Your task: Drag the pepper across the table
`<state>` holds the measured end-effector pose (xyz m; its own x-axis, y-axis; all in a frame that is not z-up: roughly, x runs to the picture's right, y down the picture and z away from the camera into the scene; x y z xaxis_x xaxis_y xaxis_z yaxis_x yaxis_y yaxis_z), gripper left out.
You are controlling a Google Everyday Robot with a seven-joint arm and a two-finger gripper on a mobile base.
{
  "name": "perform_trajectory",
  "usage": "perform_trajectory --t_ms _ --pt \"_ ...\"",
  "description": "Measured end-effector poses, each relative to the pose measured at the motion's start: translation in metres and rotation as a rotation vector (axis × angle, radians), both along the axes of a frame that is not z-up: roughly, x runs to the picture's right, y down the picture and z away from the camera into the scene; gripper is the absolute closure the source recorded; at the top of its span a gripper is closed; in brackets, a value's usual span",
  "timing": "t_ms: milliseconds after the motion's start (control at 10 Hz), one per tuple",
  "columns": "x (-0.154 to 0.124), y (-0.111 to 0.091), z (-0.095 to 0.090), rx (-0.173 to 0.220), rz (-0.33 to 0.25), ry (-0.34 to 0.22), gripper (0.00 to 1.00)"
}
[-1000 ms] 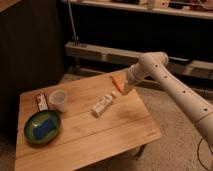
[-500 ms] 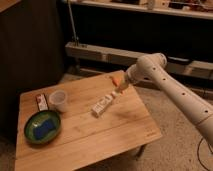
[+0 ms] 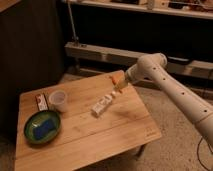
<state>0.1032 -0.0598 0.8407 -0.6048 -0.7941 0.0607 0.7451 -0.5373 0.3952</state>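
The small orange-red pepper (image 3: 116, 79) lies near the far right edge of the light wooden table (image 3: 115, 135). My gripper (image 3: 120, 88) is at the end of the white arm that reaches in from the right. It is well above the table, right beside and partly over the pepper. A white tube with a label (image 3: 102, 105) lies just left of and in front of the gripper, its cap end close to it.
A clear plastic cup (image 3: 57, 100) and a small red-and-white packet (image 3: 41, 102) stand at the left. A green bowl (image 3: 31, 122) holding a blue sponge (image 3: 42, 129) sits at the front left. A dark cabinet stands behind the table, and low shelving runs along the back.
The arm has shifted a little to the left. The pepper has not moved. The tube, cup and bowl have not moved.
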Motion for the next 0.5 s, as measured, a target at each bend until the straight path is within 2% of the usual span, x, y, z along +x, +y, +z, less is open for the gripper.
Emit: perform_trajectory --t_ms 200,300,400,500 --pt "0.004 -0.02 0.018 -0.081 0.125 0.111 0.2" --pt "0.011 -0.028 0.029 -0.129 0.238 0.143 0.2" --pt "0.012 -0.027 0.037 -0.167 0.306 0.132 0.2" --pt "0.011 -0.023 0.044 -0.193 0.34 0.116 0.2"
